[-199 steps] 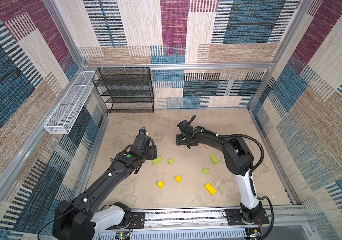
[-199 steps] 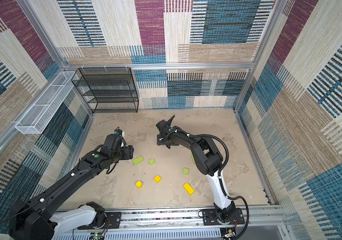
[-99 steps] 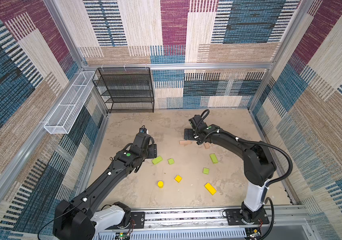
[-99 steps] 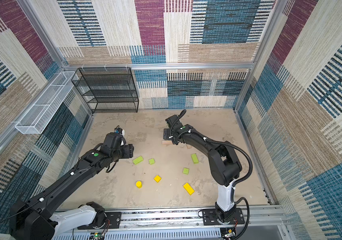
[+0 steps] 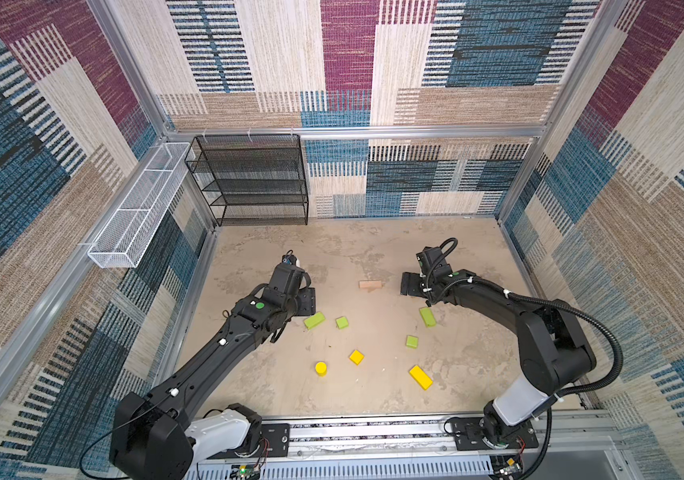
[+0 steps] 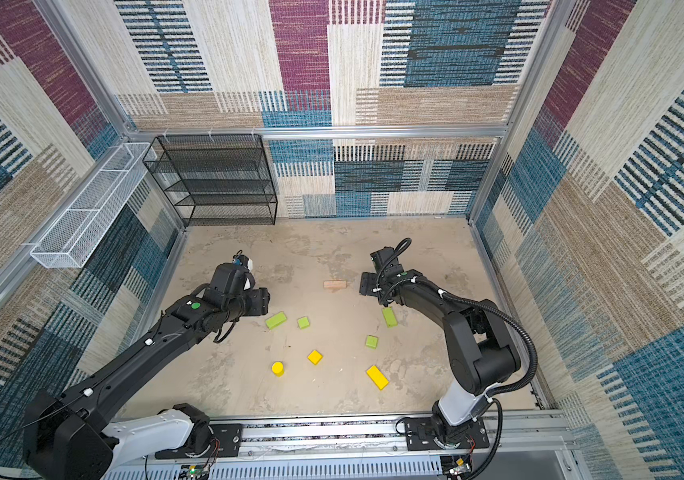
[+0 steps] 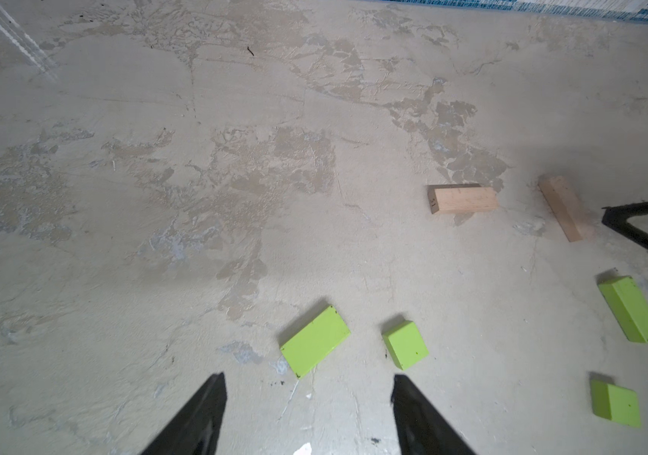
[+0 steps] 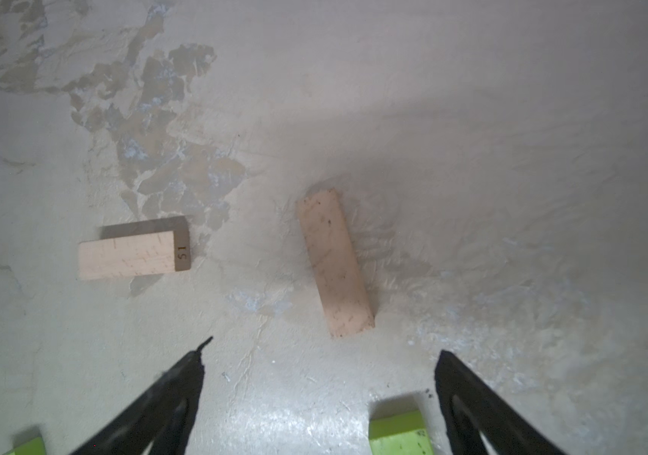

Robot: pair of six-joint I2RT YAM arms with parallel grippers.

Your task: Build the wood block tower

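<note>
My right hand (image 8: 324, 348) gaped wide, empty; tan plank (image 8: 336, 264) lay on bench (image 8: 511, 197) just ahead. My left hand (image 7: 308, 377) stood open, empty; long lime-green block (image 7: 314, 340) lay just ahead.

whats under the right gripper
A tan plank lies flat on the floor below the open right gripper, untouched. In both top views the gripper covers it; only the other tan plank shows there.

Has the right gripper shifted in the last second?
Yes. In a top view the right gripper has swung rightward, from over the exposed tan plank to clear of its right end.
</note>
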